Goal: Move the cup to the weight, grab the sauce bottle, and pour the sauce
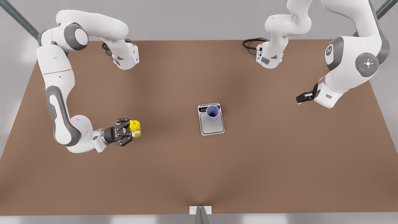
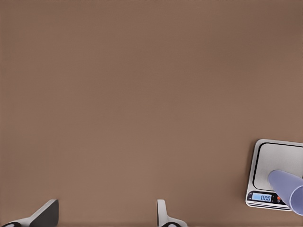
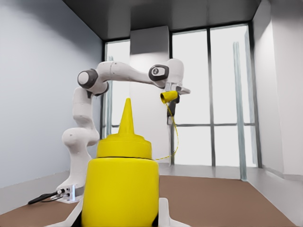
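The lavender-blue cup (image 1: 212, 112) stands upright on the weight (image 1: 212, 127), toward its display end; the left wrist view shows the cup (image 2: 289, 187) and the weight (image 2: 274, 161) too. The yellow sauce bottle (image 1: 135, 127) stands upright at the front view's left, its cone nozzle pointing up. My right gripper (image 1: 135, 128) reaches in level and is shut on the bottle (image 3: 120, 184), with a finger (image 3: 164, 213) against each side. My left gripper (image 1: 300, 99) waits at the front view's right, away from the weight. Its fingers (image 2: 163, 215) are spread open with nothing between them.
The brown table (image 1: 199, 174) stretches wide around the weight. Both arm bases (image 1: 126, 57) sit at the table's far edge with black cables beside them. The right wrist view shows the other arm (image 3: 118, 75) far off, in front of tall windows.
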